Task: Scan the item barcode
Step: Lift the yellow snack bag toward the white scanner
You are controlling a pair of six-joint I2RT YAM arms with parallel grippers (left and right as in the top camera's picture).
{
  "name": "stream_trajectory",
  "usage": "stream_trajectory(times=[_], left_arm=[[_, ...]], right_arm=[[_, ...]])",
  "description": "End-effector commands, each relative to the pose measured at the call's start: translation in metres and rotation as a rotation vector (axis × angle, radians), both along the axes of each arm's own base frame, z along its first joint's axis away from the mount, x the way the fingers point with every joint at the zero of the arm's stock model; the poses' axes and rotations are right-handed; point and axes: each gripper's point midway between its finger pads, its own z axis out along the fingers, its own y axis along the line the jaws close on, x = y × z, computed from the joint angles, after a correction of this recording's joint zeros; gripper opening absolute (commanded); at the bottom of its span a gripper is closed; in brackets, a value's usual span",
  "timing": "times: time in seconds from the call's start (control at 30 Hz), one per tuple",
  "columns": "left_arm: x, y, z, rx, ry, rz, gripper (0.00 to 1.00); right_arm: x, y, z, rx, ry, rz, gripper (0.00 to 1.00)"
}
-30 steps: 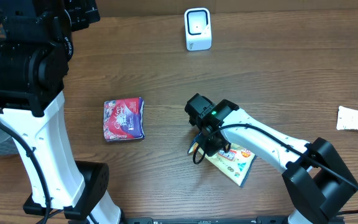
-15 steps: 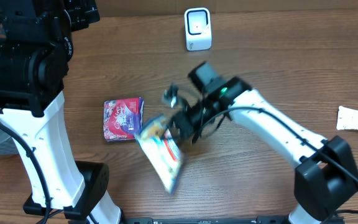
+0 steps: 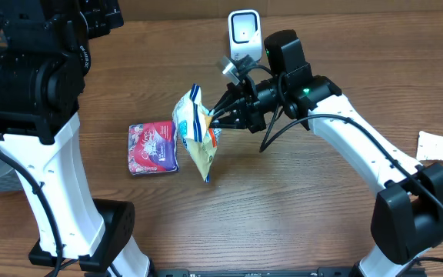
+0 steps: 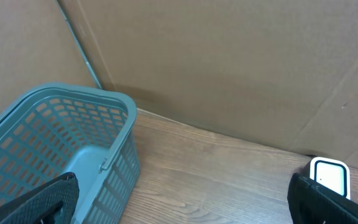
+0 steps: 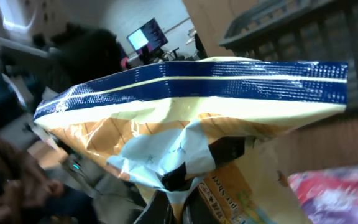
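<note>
Left gripper (image 4: 185, 208) is seen spread wide, nothing held, near the teal basket (image 4: 73, 143). A red packet (image 3: 154, 148) is seen flat on the table (image 3: 321, 231). The snack bag (image 3: 194, 132) is held off the table, crumpled, pinched at the middle of its face by the right gripper (image 3: 220, 115), jaws clamped tight. Step judged: presenting to the scanner (image 3: 244, 36), stood near, behind the wrist. Next, the barcode face must be turned to its window; no barcode is seen. Only "per Sher" is read on the bag, rest blurred

partial txt "per She…" on yellow snack bag (image 5: 191, 118), red packet (image 3: 153, 147) print too small to read
</note>
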Motion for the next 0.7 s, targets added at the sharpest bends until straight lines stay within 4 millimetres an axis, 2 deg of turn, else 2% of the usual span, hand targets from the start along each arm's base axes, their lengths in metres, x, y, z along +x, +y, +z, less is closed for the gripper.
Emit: stream_trajectory(times=[0.0, 0.1, 0.23, 0.3, 0.43, 0.57, 0.67], left_arm=[[0.004, 0.005, -0.003, 0.020, 0.012, 0.014, 1.00], [0.004, 0.005, -0.003, 0.020, 0.012, 0.014, 1.00], [0.004, 0.005, -0.003, 0.020, 0.012, 0.014, 1.00], [0.004, 0.005, -0.003, 0.020, 0.012, 0.014, 1.00], [0.004, 0.005, -0.003, 0.020, 0.012, 0.014, 1.00], [0.004, 0.005, -0.003, 0.020, 0.012, 0.014, 1.00], [0.004, 0.005, -0.003, 0.020, 0.012, 0.014, 1.00]], right_arm=[[0.004, 0.003, -0.012, 0.121, -0.177, 0.043, 0.04], [0.012, 0.008, -0.038, 0.131, -0.195, 0.044, 0.04], [0.027, 0.016, -0.084, 0.098, -0.126, 0.043, 0.04], [0.029, 0.019, -0.098, 0.084, -0.099, 0.047, 0.04], [0.029, 0.028, -0.106, 0.087, -0.104, 0.065, 0.04], [0.033, 0.027, -0.112, 0.086, -0.102, 0.058, 0.04], [0.036, 0.027, -0.125, 0.074, -0.079, 0.057, 0.04]])
